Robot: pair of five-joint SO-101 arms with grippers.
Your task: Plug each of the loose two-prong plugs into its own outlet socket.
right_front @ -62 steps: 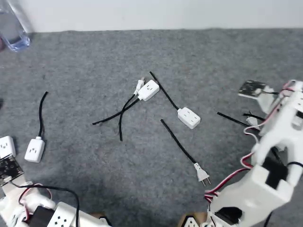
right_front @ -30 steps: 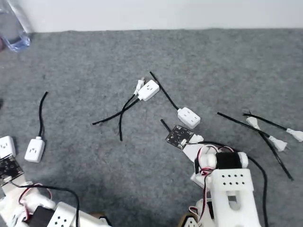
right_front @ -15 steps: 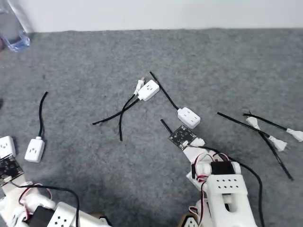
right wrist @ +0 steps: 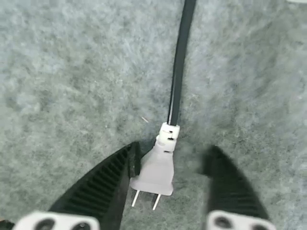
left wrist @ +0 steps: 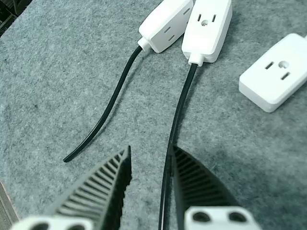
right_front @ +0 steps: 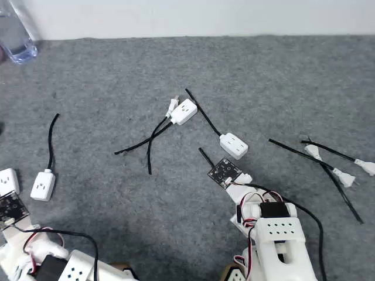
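While the right gripper [right wrist: 173, 149] hangs partly open over the carpet [right wrist: 57, 62], we see a plug [right wrist: 156, 168] lying flat between its fingers [right wrist: 103, 184]. The plug is close against one finger and clear of the other, and nothing is grasped. Its two prongs point back toward the wrist, and its cord [right wrist: 180, 62] runs straight away from it.

From above, we find this arm [right_front: 275, 231] low at the near edge, its tip just short of a near socket [right_front: 234, 145]. A far socket [right_front: 185, 110] lies beyond with a plug touching its end. Loose plugs [right_front: 345, 177] lie on crossed cords well off to the right.

The left gripper [left wrist: 151, 151] is likewise released, holding nothing. Its ribbed fingers [left wrist: 108, 179] stand either side of a black cord [left wrist: 177, 110] on the carpet. That cord leads to one of the twin sockets [left wrist: 208, 21], which lie side by side and touching. A third socket [left wrist: 273, 72] lies near them, apart.
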